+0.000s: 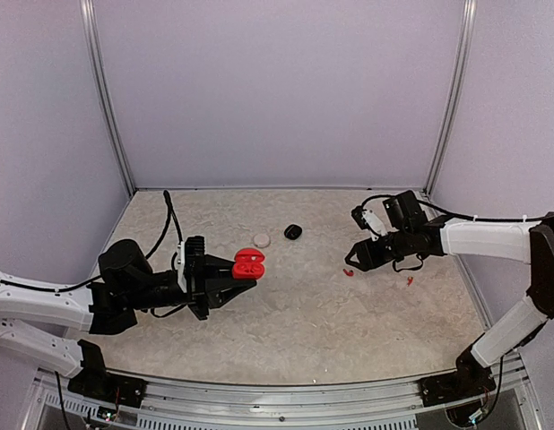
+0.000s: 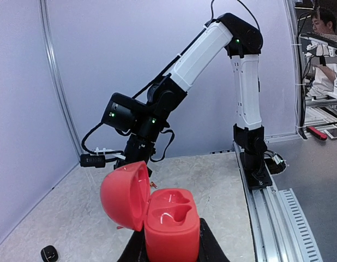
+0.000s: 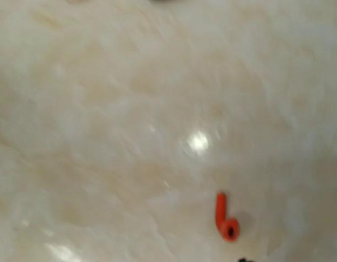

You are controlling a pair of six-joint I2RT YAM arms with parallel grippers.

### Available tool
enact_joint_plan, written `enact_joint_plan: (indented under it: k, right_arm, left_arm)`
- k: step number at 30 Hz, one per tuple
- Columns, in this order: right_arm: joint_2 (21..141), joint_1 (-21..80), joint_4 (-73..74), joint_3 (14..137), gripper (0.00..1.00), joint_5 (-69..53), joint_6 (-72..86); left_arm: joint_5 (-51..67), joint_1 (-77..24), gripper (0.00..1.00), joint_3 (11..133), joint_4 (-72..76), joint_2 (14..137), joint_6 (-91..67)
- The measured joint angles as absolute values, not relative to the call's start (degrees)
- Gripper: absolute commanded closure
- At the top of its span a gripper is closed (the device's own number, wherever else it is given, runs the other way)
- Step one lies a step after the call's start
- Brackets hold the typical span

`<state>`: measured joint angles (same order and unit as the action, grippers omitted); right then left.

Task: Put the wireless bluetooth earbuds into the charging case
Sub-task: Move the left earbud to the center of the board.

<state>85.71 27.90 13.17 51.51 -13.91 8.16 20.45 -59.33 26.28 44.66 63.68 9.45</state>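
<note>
My left gripper [image 1: 244,279] is shut on the base of a red charging case [image 2: 171,224] and holds it above the table. Its lid [image 2: 124,194] is swung open to the back, and both cavities are bare. One red earbud [image 3: 226,219] lies on the table, in the top view [image 1: 347,271] just below the tips of my right gripper [image 1: 352,260]. That gripper hovers over it, fingers apart, holding nothing. The right wrist view is blurred and shows almost nothing of the fingers. A second red earbud [image 1: 409,281] lies further right.
A whitish round case [image 1: 262,240] and a black case [image 1: 293,231] sit on the marbled table behind the red case. The black case [image 2: 48,252] also shows at lower left in the left wrist view. Walls enclose three sides.
</note>
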Motion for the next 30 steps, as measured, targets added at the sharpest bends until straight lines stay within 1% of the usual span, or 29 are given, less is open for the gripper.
enact_joint_plan:
  k: [9, 17, 30]
  right_arm:
    - [93.5, 26.8, 9.0, 50.0, 0.52, -11.3, 8.7]
    - [98.6, 26.3, 7.4, 50.4, 0.58, -10.3, 8.5]
    - [102.9, 26.3, 6.5, 54.0, 0.66, -14.7, 5.4]
  left_arm:
    - [20.1, -59.2, 0.94, 25.7, 45.7, 63.4, 9.3]
    - [20.1, -59.2, 0.94, 25.7, 45.9, 63.4, 9.2]
    - [20.1, -59.2, 0.94, 25.7, 46.0, 63.4, 8.8]
